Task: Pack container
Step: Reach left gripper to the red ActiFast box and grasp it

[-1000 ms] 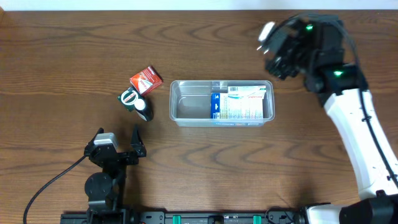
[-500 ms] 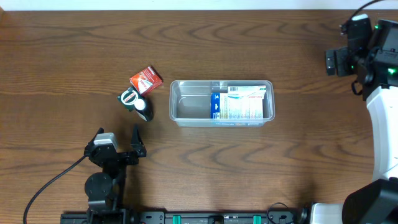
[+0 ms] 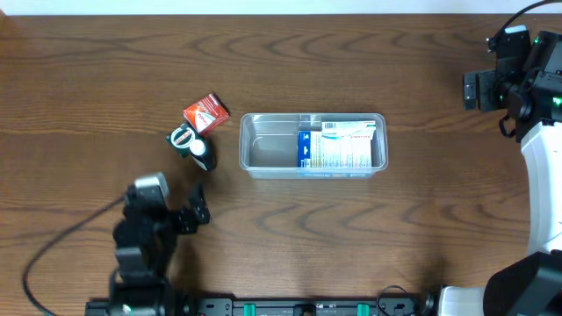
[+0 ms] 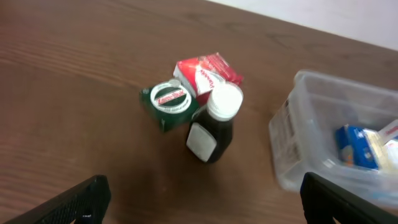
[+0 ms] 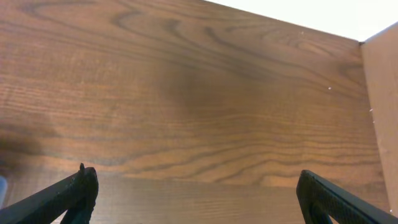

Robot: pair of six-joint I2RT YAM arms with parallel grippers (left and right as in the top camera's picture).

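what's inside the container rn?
A blue-and-white printed packet lies flat in the right half of the container. The left half shows bare floor. Anything beneath the packet is covered and cannot be seen.

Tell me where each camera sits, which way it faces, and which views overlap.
Overhead: above the table, looking straight down at the container, bottle, red packet and green packet; left arm and right arm show.
Left wrist: behind the open left hand, angled down at bottle, packets and container end; own fingertips in bottom corners.
Right wrist: behind the open right hand, facing the table only; fingertips in bottom corners.
Shared: overhead and left wrist both show bottle, packets, container.
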